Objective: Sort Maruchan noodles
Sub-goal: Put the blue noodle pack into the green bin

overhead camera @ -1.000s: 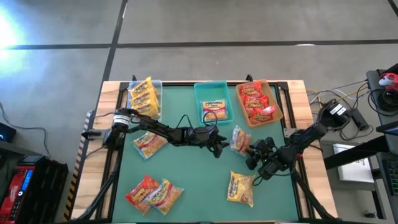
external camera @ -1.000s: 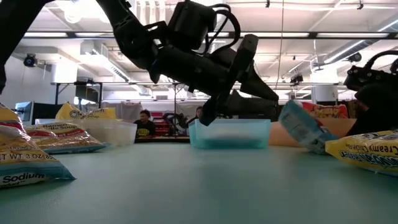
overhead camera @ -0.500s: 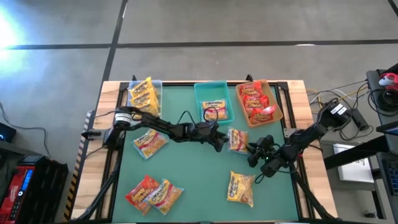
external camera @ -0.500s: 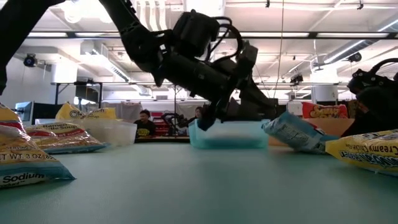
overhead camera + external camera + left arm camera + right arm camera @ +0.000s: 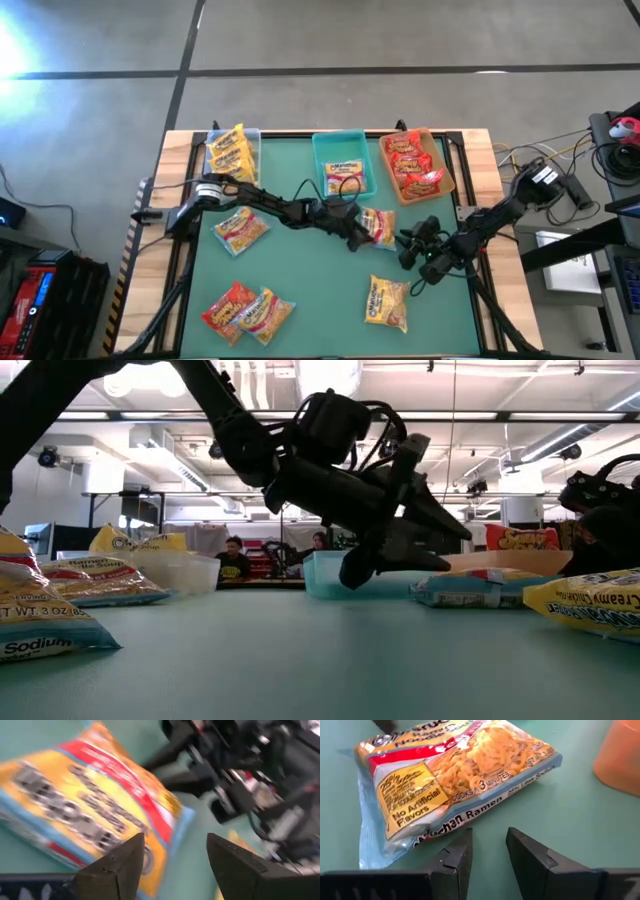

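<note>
noted at mid-table: one yellow-and-blue packet [image 5: 378, 226] lying flat on the green table [image 5: 310, 290], just in front of the teal bin [image 5: 322, 160] and between the two grippers. left gripper [image 5: 357, 238] set low at the packet's near edge, fingers [image 5: 112, 870] spread wide with the packet showing in the gap, nothing gripped; judged positioned so to take this packet up, though contact cannot be told. right gripper [image 5: 408, 247] just beside the packet's other side, fingers [image 5: 455, 860] at a narrow gap and empty, clear of the wrapper; judged standing off to leave room. sorting already evident: yellow packets [image 5: 232, 152] in the clear bin [image 5: 213, 137], one blue-edged packet [image 5: 344, 178] in the teal bin, red packets [image 5: 412, 163] in the tan bin [image 5: 446, 170], so grouped by flavour. still loose on the table: one packet [image 5: 241, 228] at left, a pair [image 5: 248, 310] at front left, one [image 5: 387, 301] at front right. likely destination for the centre packet the teal bin, by matching colours.
</note>
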{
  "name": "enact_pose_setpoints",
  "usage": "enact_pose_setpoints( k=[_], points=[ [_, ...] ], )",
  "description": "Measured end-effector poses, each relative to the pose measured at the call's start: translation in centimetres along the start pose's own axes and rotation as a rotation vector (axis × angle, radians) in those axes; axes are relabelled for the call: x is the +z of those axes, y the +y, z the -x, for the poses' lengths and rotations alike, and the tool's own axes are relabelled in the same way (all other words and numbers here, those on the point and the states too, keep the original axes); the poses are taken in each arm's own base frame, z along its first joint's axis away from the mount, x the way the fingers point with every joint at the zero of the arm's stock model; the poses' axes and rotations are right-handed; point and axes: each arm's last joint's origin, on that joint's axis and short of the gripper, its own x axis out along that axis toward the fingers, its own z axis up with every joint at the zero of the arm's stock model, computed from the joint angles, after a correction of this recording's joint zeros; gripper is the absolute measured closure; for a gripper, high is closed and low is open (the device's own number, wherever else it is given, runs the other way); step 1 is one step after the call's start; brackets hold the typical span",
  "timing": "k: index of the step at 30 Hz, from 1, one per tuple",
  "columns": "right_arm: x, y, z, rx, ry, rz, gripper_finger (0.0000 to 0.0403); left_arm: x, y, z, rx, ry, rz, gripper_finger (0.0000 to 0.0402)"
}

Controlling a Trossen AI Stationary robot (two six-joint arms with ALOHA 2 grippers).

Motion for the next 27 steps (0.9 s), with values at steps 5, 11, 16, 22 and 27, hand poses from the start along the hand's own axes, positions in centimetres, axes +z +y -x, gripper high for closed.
enact_pose_setpoints(
  k=[5,11,16,22,27],
  points=[
    [1.0,0.6,0.8,0.064,0.044,0.037,0.0287,-0.7,0.1,0.2,-0.054,0.091,0.066,0.0183],
    [3.5,2.0,2.5,0.163,0.0,0.068,0.0287,-1.1,0.3,0.3,-0.043,0.097,0.133,0.0175],
    [5.1,2.0,3.3,0.162,-0.049,0.084,0.0291,-1.0,0.0,0.3,-0.054,0.085,0.125,0.018],
    [6.8,1.9,3.6,0.158,-0.081,0.087,0.0292,-0.1,-0.5,1.0,-0.069,0.058,0.075,0.0183],
    [6.9,1.2,2.9,0.105,-0.079,0.108,0.0293,0.1,-0.6,1.3,-0.048,0.046,0.082,0.0183]
  ],
)
